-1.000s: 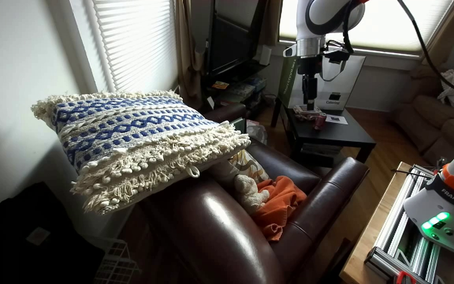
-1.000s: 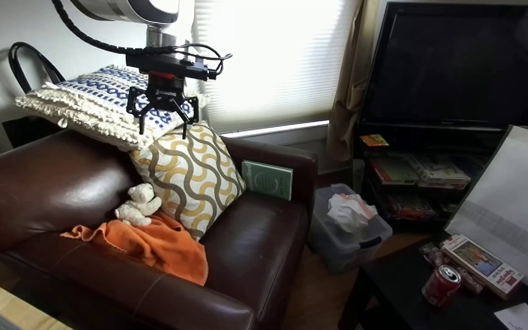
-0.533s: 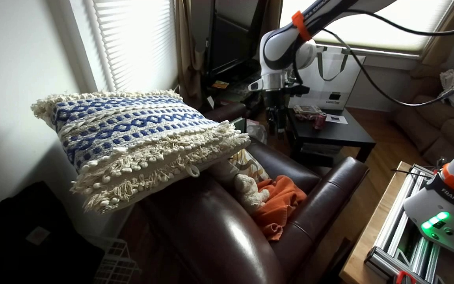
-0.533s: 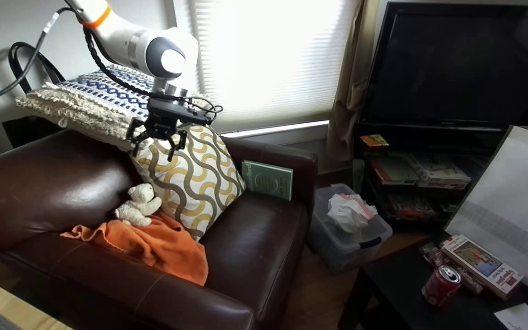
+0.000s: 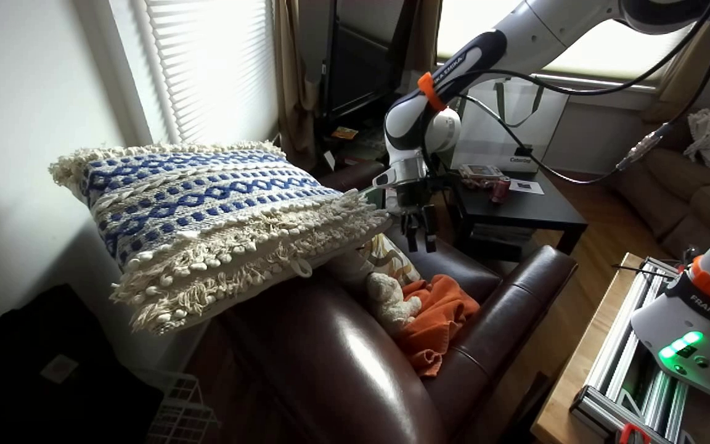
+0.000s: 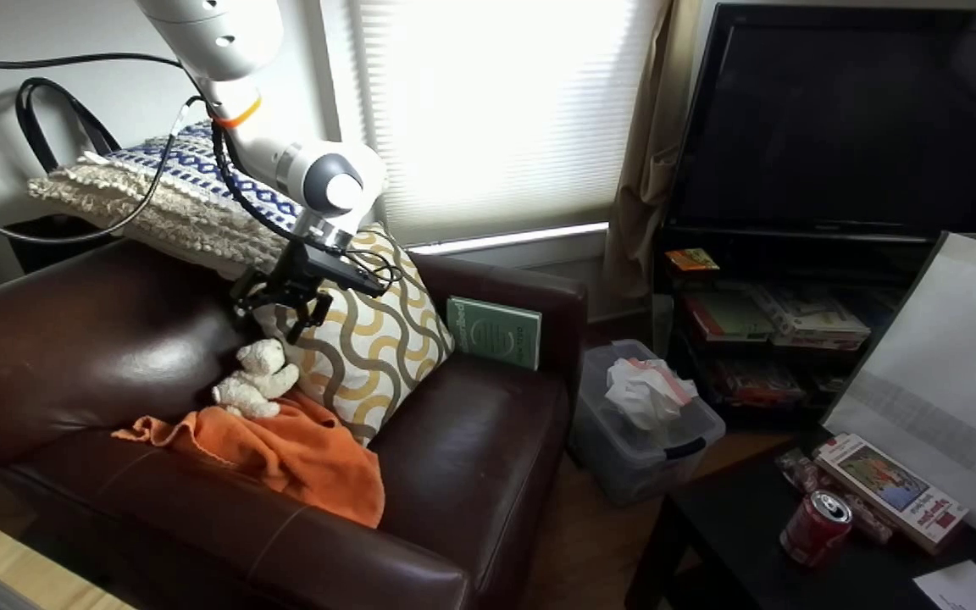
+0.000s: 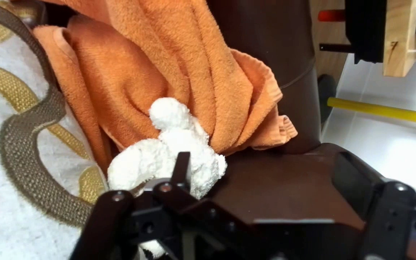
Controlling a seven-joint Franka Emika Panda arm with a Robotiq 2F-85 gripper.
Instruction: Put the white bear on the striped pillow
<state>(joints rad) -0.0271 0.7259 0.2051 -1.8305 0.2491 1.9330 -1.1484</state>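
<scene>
Pincer (image 5: 422, 243) lower vs b4, spread nr white bear (image 6: 252, 386).

- in an exterior view, we find open air above the white bear (image 6: 253, 385).
- the chair back (image 6: 90, 347) blocks its left, the patterned cushion (image 6: 369, 347) its right.
- the striped pillow (image 6: 187, 207) juts out at the far left.
- we see the near armrest (image 6: 242, 529) in front, open seat (image 6: 479, 428) farther right.

1. A brown leather armchair (image 6: 463, 440) bears a rumpled orange cloth (image 6: 310, 462).
2. A green book (image 6: 495, 333) stands against one armrest (image 6: 530, 292).
3. A clear plastic bin (image 6: 623, 474) is just beside the armchair.
4. A red can (image 6: 814, 532) stands upright on a black table (image 6: 729, 521), near a large white bag (image 6: 933, 356).
</scene>
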